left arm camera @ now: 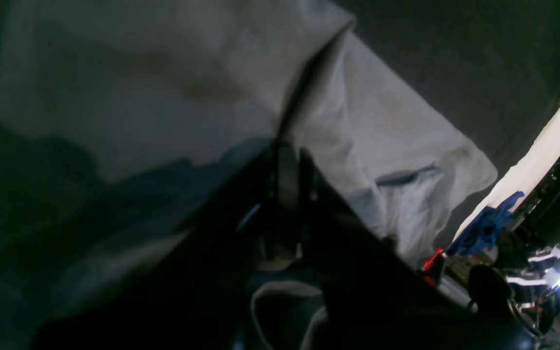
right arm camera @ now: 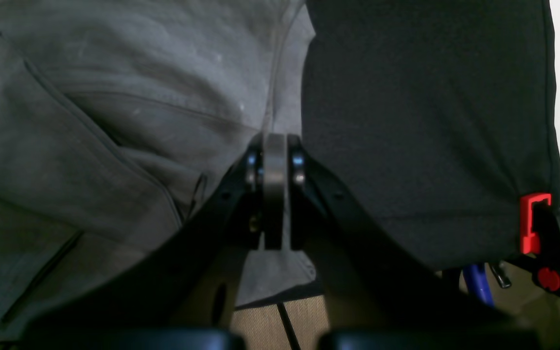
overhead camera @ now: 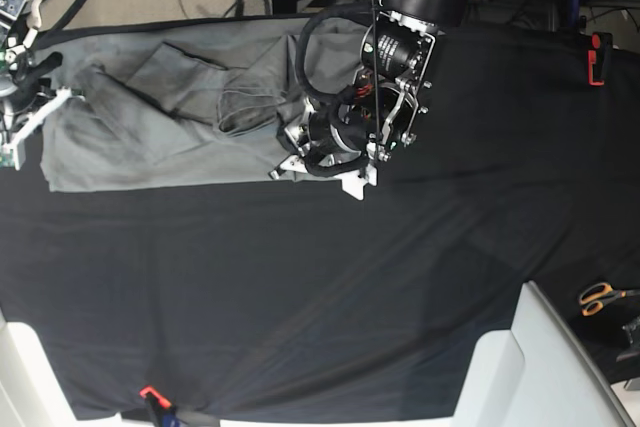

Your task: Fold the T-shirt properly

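Two claws are at work on one grey T-shirt [overhead camera: 170, 122], which lies partly folded and wrinkled along the far edge of the tabletop [overhead camera: 300, 287], itself covered by a black cloth.

Nearest in the base view, a red clamp [overhead camera: 150, 394] pins the cloth at the near edge, well apart from the shirt. A pair of orange-handled scissors [overhead camera: 600, 296] lies off the tabletop's corner, far to the right of the shirt.

Farther back, the left claw [left arm camera: 287, 160] sits at the shirt's right end, its arm looming over the fabric. In its wrist view the jaws are clenched together, with a fold of the shirt running straight up from the tips; whether cloth is pinched between them is too dark to tell.

At the shirt's opposite end, the right claw [right arm camera: 274, 146] is also clenched, its tips held well above the grey fabric. Beyond it, another red clamp [right arm camera: 533, 221] grips the cloth's edge, well apart from the shirt.
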Robot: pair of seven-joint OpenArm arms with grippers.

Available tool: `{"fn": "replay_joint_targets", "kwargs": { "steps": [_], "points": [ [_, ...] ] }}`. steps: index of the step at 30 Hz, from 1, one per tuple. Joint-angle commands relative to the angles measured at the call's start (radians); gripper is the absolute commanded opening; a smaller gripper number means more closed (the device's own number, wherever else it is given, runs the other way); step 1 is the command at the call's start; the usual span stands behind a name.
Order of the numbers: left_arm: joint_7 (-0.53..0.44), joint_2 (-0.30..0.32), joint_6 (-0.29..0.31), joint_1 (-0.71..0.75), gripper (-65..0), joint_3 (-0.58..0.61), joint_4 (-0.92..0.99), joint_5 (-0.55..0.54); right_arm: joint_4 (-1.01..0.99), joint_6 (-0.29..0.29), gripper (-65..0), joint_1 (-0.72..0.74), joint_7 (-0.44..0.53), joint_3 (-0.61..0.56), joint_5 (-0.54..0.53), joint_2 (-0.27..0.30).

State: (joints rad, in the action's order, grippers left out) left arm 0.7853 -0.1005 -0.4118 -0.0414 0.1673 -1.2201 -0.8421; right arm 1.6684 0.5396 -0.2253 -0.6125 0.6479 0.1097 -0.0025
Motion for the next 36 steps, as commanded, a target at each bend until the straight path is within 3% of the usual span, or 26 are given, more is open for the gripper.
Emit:
{"fn": "replay_joint_targets", "kwargs": {
  "steps": [1,10,14,25,29,33,36],
  "points": [
    [0.0,-0.018,0.032,-0.022,-65.0,0.004,-0.002,-0.01,0.014,-0.003,-64.1,0.008,0.018,0.003,-0.005,0.011],
    [-0.059,-0.049,0.178,-0.073,-65.0,0.018,0.162,-0.012,0.014,-0.003,-64.1,0.008,0.018,0.003,-0.005,0.011],
    [-0.062,-0.049,0.181,-0.085,-65.0,0.077,0.158,-0.012,0.014,-0.003,-64.1,0.008,0.018,0.003,-0.005,0.011],
    [-0.066,-0.055,0.187,-0.143,-65.0,0.082,0.161,-0.013,0.014,-0.003,-64.1,0.008,0.018,0.003,-0.005,0.011],
    [-0.111,-0.057,0.227,-0.19,-65.0,0.084,0.188,-0.013,0.014,-0.003,-64.1,0.008,0.019,0.0,-0.005,0.011],
    [-0.14,-0.057,0.23,-0.231,-65.0,0.108,0.245,-0.013,0.014,-0.003,-64.1,0.01,0.019,0.002,-0.005,0.011],
    [-0.132,-0.057,0.224,-0.24,-65.0,0.148,0.201,-0.061,0.006,-0.003,-64.1,0.022,0.019,0.002,-0.005,0.011]
  ]
}}
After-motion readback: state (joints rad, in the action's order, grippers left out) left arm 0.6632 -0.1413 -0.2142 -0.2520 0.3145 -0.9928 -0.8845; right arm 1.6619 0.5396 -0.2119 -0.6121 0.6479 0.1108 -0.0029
